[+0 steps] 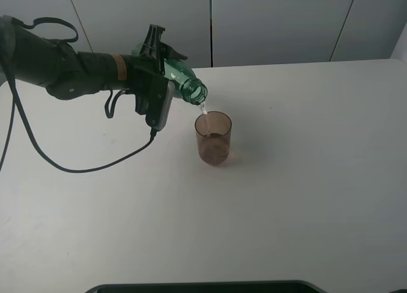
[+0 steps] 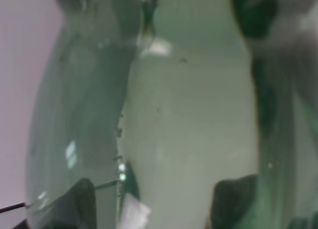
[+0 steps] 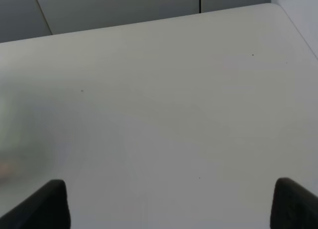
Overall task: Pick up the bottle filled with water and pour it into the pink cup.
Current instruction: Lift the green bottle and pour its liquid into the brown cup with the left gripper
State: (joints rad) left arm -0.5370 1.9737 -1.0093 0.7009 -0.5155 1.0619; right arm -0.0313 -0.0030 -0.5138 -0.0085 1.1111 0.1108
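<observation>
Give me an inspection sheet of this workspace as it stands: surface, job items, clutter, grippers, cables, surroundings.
Surface: white table, a few tiny specks.
Job's things: bottle tilted mouth-down above the pink cup; a thin stream of water falls into the upright cup, which has some liquid at the bottom.
Clutter: nothing seen.
Grippers: left gripper shut on the bottle; right gripper open, empty, over the table.
Cables: black cable hangs from the left arm and loops across the table.
Surroundings: grey wall panels behind; dark edge at the near side.
</observation>
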